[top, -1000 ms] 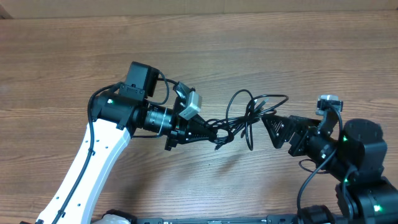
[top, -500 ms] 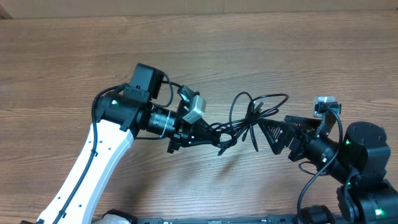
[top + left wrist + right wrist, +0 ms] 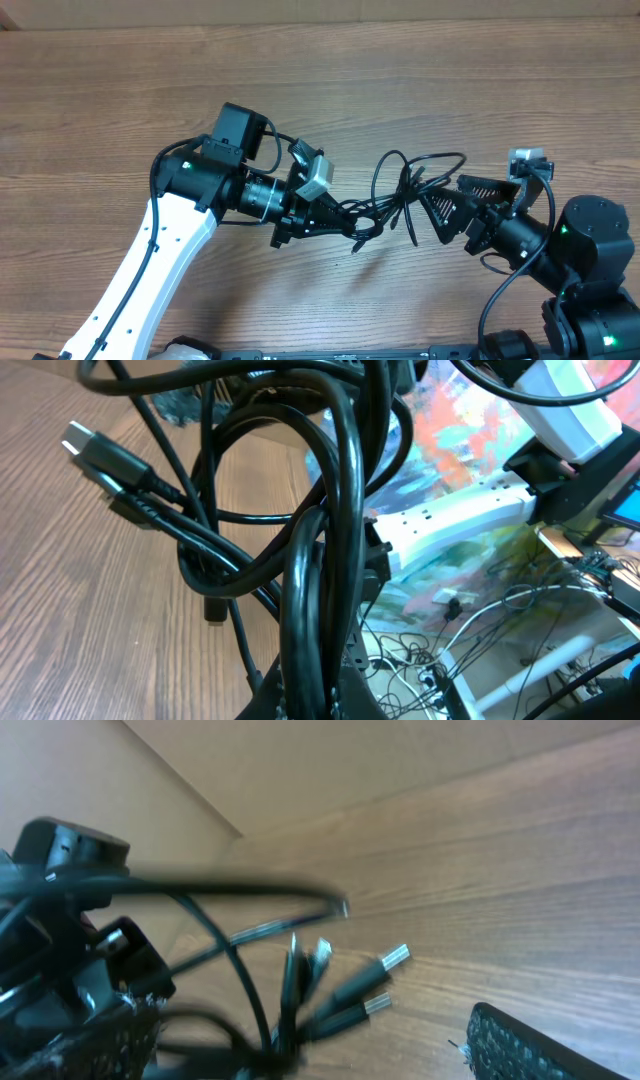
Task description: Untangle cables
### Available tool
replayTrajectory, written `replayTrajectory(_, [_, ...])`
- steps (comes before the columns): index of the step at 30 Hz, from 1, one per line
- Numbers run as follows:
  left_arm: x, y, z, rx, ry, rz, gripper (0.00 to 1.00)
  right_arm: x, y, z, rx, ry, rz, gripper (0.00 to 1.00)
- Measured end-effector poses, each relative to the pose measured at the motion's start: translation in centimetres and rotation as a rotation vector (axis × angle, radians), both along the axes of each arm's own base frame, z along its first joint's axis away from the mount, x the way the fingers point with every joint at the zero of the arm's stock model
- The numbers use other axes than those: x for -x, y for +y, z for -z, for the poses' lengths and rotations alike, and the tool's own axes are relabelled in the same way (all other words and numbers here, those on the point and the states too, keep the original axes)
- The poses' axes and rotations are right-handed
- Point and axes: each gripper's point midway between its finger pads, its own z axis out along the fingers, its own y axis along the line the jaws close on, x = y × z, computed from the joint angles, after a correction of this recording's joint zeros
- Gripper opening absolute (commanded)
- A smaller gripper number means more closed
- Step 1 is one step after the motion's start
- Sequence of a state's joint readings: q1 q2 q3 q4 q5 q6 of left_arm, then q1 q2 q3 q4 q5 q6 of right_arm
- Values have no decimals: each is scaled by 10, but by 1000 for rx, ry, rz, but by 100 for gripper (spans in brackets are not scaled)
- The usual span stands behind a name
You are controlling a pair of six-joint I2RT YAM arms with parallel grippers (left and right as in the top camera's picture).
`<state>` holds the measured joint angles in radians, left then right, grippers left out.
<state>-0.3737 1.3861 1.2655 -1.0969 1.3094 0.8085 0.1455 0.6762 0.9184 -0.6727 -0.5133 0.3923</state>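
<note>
— Several cables (image 3: 400, 190) in one knot, strung between both arms above the worktop (image 3: 300, 90). Noted: the left pincer (image 3: 348, 215) is clamped on the bundle's left end.
— And the right pincer (image 3: 445, 192)?
— Wide, empty, just beside the loops. Best to take one plug-ended strand, not the mass, then draw apart slowly.

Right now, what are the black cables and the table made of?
The cables look rubbery or plastic-coated: smooth, slightly shiny, bending in loops. Their plug tips look silvery, likely metal. The table looks like wood or wood-print: brown grain, matte.
</note>
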Motion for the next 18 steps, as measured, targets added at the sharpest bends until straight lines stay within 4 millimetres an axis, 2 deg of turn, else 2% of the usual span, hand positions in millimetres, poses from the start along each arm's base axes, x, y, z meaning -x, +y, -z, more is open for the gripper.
replayTrajectory(6, [12,-8,-1,7,1,47,4,-7,-12,5,34,9,82,96])
replayTrajectory(18, [16,-8,-1,0,20,56,4,-12,-77,50,243,154,426,96])
